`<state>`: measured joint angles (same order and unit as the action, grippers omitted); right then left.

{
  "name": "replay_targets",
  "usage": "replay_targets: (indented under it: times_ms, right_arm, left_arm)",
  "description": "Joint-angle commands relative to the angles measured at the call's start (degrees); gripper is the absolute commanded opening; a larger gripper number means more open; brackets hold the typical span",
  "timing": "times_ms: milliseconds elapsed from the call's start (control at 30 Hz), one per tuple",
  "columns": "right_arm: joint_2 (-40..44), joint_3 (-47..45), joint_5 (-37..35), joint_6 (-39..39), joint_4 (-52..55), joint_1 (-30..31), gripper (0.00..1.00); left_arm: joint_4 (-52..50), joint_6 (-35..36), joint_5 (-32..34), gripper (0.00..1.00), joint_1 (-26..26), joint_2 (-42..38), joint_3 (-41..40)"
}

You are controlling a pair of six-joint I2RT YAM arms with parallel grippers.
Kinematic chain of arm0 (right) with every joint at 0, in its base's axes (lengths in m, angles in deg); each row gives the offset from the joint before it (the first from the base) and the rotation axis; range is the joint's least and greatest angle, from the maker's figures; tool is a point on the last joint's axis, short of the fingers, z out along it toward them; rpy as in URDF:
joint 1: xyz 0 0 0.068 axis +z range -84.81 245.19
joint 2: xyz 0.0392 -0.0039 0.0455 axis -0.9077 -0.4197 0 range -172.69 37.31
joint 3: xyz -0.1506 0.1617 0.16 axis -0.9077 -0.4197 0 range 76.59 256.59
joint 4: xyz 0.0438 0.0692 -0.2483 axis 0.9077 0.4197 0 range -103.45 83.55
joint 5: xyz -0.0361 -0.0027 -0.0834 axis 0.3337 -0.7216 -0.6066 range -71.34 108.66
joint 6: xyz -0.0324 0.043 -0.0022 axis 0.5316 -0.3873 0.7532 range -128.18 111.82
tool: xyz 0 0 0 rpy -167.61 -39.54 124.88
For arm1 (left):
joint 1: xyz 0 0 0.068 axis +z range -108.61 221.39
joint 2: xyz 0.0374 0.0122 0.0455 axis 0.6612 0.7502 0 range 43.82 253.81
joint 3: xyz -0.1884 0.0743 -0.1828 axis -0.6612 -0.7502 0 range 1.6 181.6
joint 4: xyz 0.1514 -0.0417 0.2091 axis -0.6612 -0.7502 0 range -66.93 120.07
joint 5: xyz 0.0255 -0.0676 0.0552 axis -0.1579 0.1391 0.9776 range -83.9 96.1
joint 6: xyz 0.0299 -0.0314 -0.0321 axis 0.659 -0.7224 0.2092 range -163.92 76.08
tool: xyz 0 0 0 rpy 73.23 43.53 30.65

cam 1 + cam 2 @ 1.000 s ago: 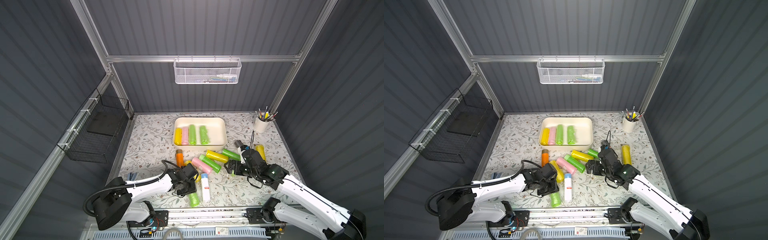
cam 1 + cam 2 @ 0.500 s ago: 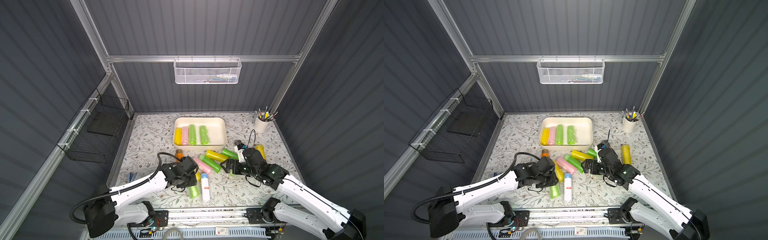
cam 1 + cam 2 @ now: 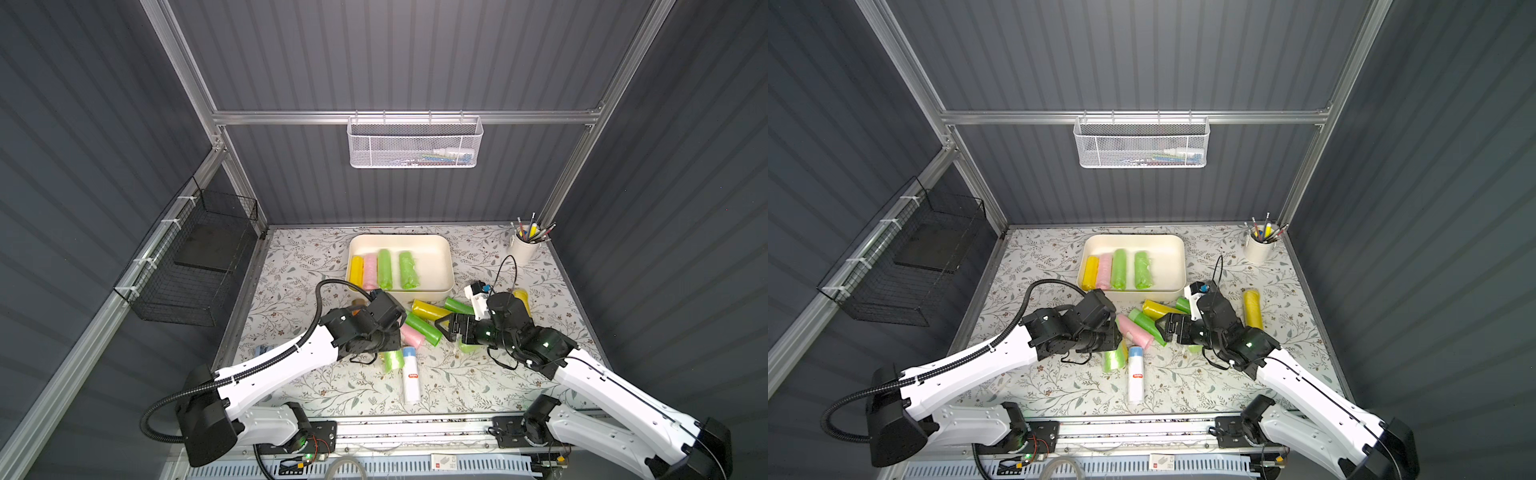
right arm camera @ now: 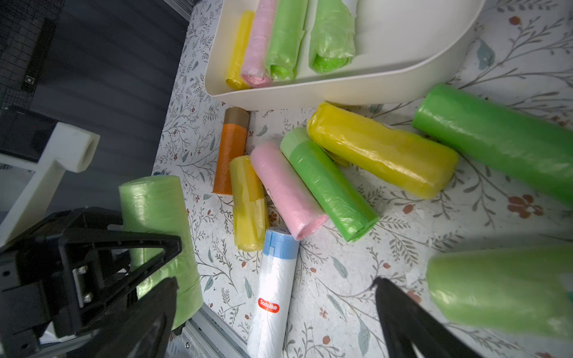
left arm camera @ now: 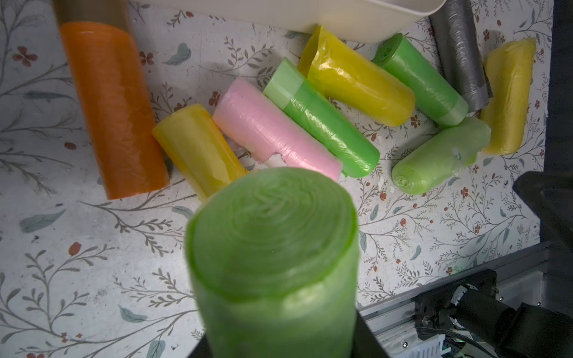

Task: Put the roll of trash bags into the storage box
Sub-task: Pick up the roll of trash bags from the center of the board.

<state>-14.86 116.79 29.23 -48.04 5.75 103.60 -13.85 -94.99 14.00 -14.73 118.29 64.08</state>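
The left pincer (image 4: 167, 266) is clamped on a pale-green plastic trash-bag roll (image 5: 273, 248), at 6 o'clock from the cream rectangular plastic storage box (image 3: 447, 266). The box holds four rolls (image 3: 384, 268). Ten loose rolls (image 5: 273, 133) lie outside it. The right pincer (image 3: 449, 330) gapes wide and empty.

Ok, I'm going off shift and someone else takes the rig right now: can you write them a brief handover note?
Left gripper: jaws shut on a light-green roll, in front of the storage box, not yet over it.
Right gripper: jaws open, holding nothing, beside the loose rolls on the table.
Done: four rolls lie in the box.
Left: carry the held roll over the box and release it; after that, probably the loose rolls.
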Motion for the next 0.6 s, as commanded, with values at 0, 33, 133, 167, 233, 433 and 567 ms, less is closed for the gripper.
replay_targets:
  times_ms: [0,33,133,167,233,433,567]
  right_arm:
    - [-0.2,1.2,1.0,0.6,-2.9,0.1,0.99]
    - [-0.3,1.2,1.2,0.8,-3.0,0.1,0.99]
    - [-0.4,1.0,0.9,1.1,-2.8,0.0,0.99]
    - [-0.4,0.9,0.8,1.0,-2.6,-0.1,0.99]
    - [-0.2,0.4,1.0,1.0,-3.0,-0.2,0.99]
    - [3.0,-3.7,1.1,-0.6,-8.4,-0.3,0.99]
    - [4.8,-4.9,1.5,-0.2,-9.8,-0.4,0.99]
  left_arm:
    - [-3.2,5.1,2.7,0.38,0.8,2.0,4.9]
    - [-3.3,6.0,2.6,0.38,1.4,2.6,5.8]
    - [-2.9,8.7,1.1,0.38,4.1,4.0,7.8]
    - [-2.5,9.5,0.5,0.38,5.3,4.4,8.1]
    - [-1.4,11.6,-1.5,0.38,7.9,5.4,9.0]
    - [-3.3,15.4,0.8,0.38,11.2,10.7,17.8]
    - [-5.0,18.2,0.5,0.39,12.8,15.5,25.8]
